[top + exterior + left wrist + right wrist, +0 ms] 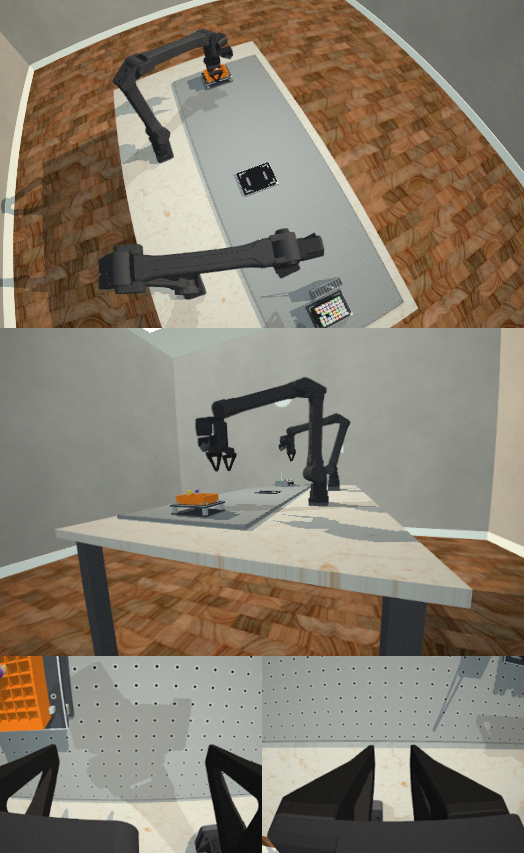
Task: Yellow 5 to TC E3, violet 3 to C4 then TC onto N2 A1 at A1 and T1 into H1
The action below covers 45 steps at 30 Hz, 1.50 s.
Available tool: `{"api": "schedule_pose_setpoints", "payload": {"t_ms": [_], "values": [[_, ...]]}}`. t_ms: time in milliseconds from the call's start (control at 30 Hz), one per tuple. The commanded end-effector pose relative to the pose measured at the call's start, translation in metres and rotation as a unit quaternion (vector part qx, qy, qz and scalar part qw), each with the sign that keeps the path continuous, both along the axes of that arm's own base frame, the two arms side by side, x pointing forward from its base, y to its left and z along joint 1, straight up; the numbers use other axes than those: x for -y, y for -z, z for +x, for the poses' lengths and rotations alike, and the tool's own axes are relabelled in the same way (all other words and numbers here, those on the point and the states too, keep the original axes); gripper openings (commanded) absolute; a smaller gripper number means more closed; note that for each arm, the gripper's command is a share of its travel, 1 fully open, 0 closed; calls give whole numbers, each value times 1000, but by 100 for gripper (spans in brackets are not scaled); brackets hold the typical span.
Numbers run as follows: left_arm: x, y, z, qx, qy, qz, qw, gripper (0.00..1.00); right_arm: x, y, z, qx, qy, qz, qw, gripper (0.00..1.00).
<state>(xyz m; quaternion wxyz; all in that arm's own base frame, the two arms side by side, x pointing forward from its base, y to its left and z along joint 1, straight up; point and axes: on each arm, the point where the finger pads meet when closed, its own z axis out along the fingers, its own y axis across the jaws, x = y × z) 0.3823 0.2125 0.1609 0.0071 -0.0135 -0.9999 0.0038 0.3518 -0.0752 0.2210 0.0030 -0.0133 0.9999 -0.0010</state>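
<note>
Orange marks the tube carrier TC (209, 78) (197, 499) (26, 696), which sits on the raised nest N2 (220, 84) (205, 511) (58, 718) below the left claw (216, 75) (221, 470) (132, 753). That claw hangs over it with its fingers wide apart and nothing between them. In the left wrist view the carrier is off to one side of those fingers, cut by the frame. A yellow cap (189, 492) and a violet cap (197, 491) (1, 673) stand up from it, so both loading and seating look done; whether the wells, the vial floors and the A1 corner are right, I cannot tell. The right claw (291, 460) (392, 754) has its fingers partly apart, a gap between them and nothing held. Beyond it lies the vial rack R1 (313, 312), with the slotted holder H1 (325, 289) beside it. The forceps' seating in their slot is too small to judge. Probably only checking and clearing the arms remain.
</note>
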Motion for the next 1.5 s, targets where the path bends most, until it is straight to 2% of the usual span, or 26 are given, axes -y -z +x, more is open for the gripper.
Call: {"api": "schedule_pose_setpoints", "payload": {"t_ms": [0, 33, 133, 233, 300, 433, 500, 633, 700, 767, 833, 933, 1133, 1167, 1467], "values": [[8, -19, 1, 13, -6, 6, 1000, 100, 2, -12, 8, 15, 7, -3, 1000, 24], [2, -43, 17, 39, -6, 20, 999, 100, 2, -12, 8, 15, 7, -3, 1000, 24], [22, -25, -3, 13, -6, 6, 1000, 100, 2, -12, 8, 15, 7, -3, 1000, 24], [32, -30, -6, 13, -6, 6, 1000, 100, 2, -12, 8, 15, 7, -3, 1000, 24], [36, -42, -1, 23, -6, 11, 1000, 100, 2, -12, 8, 15, 7, -3, 1000, 24], [53, -39, -11, 12, -6, 6, 1000, 100, 2, -12, 8, 15, 7, -3, 1000, 24], [57, -52, -6, 24, -6, 10, 1000, 100, 2, -12, 8, 15, 7, -3, 1000, 24], [67, -46, -15, 12, -6, 6, 1000, 100, 2, -12, 8, 15, 7, -3, 1000, 24], [74, -49, -17, 12, -6, 5, 1000, 100, 2, -12, 8, 15, 7, -3, 1000, 24], [78, -63, -11, 25, -6, 10, 1000, 100, 2, -12, 8, 15, 7, -3, 1000, 24], [88, -58, -19, 15, -6, 6, 1000, 100, 2, -12, 8, 15, 7, -3, 1000, 24], [97, -70, -17, 24, -6, 9, 1000, 100, 2, -12, 8, 15, 7, -3, 1000, 24], [112, -71, -24, 17, -6, 6, 1000, 100, 2, -12, 8, 15, 7, -3, 1000, 24], [114, -81, -20, 27, -6, 9, 1000, 100, 2, -12, 8, 15, 7, -3, 1000, 24], [140, -95, -25, 30, -6, 8, 1000, 100, 2, -12, 8, 15, 7, -3, 1000, 24]]}}
